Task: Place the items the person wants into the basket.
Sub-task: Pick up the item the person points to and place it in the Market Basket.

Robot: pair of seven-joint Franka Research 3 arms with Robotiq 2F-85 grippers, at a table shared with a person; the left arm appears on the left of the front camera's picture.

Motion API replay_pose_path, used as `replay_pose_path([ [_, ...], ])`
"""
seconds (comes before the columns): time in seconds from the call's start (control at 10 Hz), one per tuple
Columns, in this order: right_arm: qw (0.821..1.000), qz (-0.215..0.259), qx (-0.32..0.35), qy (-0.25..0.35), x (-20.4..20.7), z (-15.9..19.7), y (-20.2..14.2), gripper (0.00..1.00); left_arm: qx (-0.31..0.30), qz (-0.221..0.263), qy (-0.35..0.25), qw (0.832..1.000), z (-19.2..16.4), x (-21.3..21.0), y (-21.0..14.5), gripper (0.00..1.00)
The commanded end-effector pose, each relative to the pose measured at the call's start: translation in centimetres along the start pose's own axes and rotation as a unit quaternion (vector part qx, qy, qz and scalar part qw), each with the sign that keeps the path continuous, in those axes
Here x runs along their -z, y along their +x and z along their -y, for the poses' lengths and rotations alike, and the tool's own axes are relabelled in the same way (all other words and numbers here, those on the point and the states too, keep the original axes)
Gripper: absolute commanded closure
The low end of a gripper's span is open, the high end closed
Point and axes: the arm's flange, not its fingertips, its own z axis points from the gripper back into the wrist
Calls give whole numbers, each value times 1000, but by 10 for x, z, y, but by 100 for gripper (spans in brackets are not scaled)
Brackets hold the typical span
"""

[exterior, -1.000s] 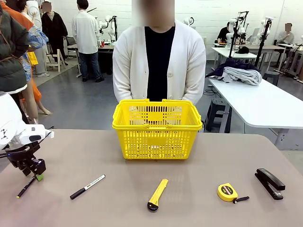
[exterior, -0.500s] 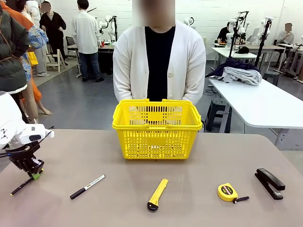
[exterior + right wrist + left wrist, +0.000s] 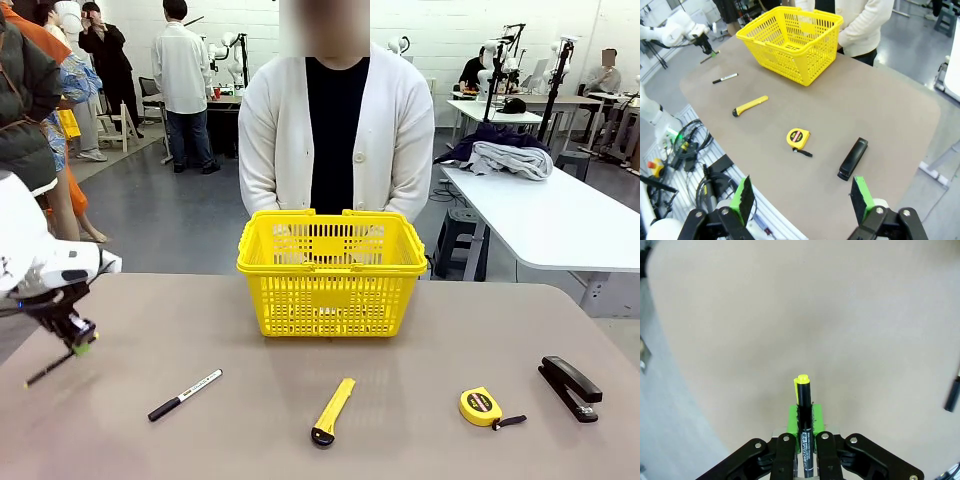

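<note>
The basket (image 3: pixel 331 300), of yellow plastic with slotted lattice walls, is set at the far middle of the worktop (image 3: pixel 200 325), its handles folded down on the rim. All the items are seen outside it. Just behind it a person (image 3: pixel 335 130) in a white cardigan over a black top is stood, arms hanging down.

At the far left, the left gripper (image 3: pixel 78 346) is held above the worktop's left edge, its jaws clenched on the pen (image 3: pixel 48 370), which is slanted down to the left, off the surface. In the left wrist view the left gripper (image 3: pixel 805 421) is seen with the thin black pen (image 3: pixel 805 442) pinched between the green pads, a yellow tip at the pen's far end.

Further right, the marker (image 3: pixel 185 395), white-barrelled and black-capped, is laid flat and slantwise. Next the yellow knife (image 3: pixel 333 410) is laid near the front edge, then the round yellow tape measure (image 3: pixel 482 406), then the black stapler (image 3: pixel 570 387) at the right end, well apart from the basket.

The right gripper (image 3: pixel 802 197) is held high over the worktop's corner, its jaws released and spread wide, nothing between them.

The worktop is a matt grey-brown with rounded corners. Beyond it, a grey floor and white tables are seen, with clothes heaped on one at the right.
</note>
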Motion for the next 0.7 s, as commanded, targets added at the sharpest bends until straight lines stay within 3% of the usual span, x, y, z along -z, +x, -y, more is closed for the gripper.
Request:
replay_pose_path([
  [0.0, 1000, 9, -5, 4, 2, 2, 3, 0, 87, 33, 25, 995, 0, -78, 30, 90],
  [0.1, 1000, 9, -5, 4, 2, 2, 3, 0, 125, 35, 45, 991, 2, -109, 57, 90],
  [0.3, 1000, 9, -5, 4, 2, 2, 3, 0, 143, 38, 36, 988, 9, -157, 98, 90],
  [0.6, 1000, 9, -5, 4, 2, 2, 3, 0, 144, 10, -27, 989, 5, -195, 114, 90],
])
